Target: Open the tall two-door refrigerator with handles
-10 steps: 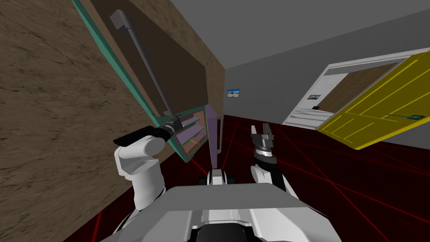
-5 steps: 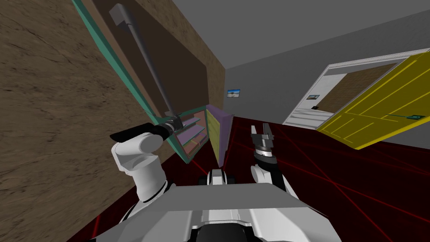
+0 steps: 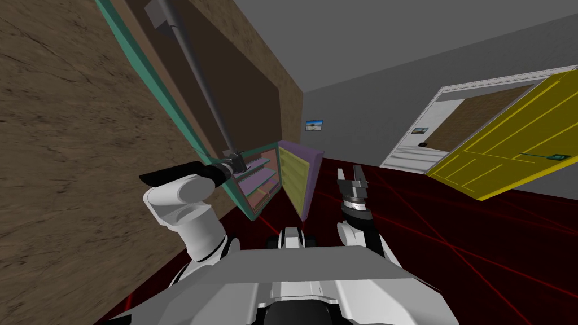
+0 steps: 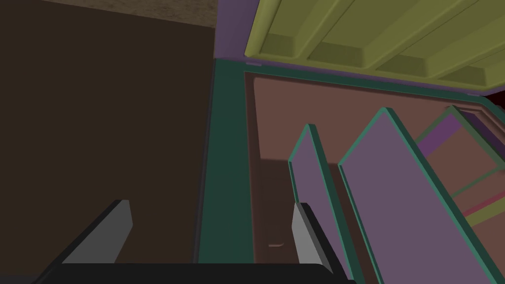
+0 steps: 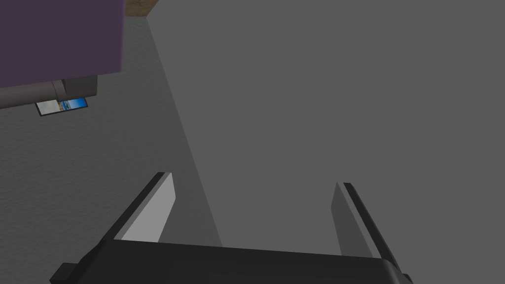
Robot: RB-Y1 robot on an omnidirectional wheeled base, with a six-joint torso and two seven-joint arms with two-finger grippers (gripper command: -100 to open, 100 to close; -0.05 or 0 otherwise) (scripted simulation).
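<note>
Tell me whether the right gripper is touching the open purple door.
Apart. The head view shows red floor between the right gripper and the purple door; its open fingers hold nothing.

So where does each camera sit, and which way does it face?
Head view: on the head, steeply down at the teal-framed refrigerator, its purple door with olive bins open; left gripper and right gripper show.
Left wrist view: on the left hand, facing purple shelves inside; own open fingers.
Right wrist view: on the right hand, facing a grey wall; own open fingers.
All share the purple door.
</note>
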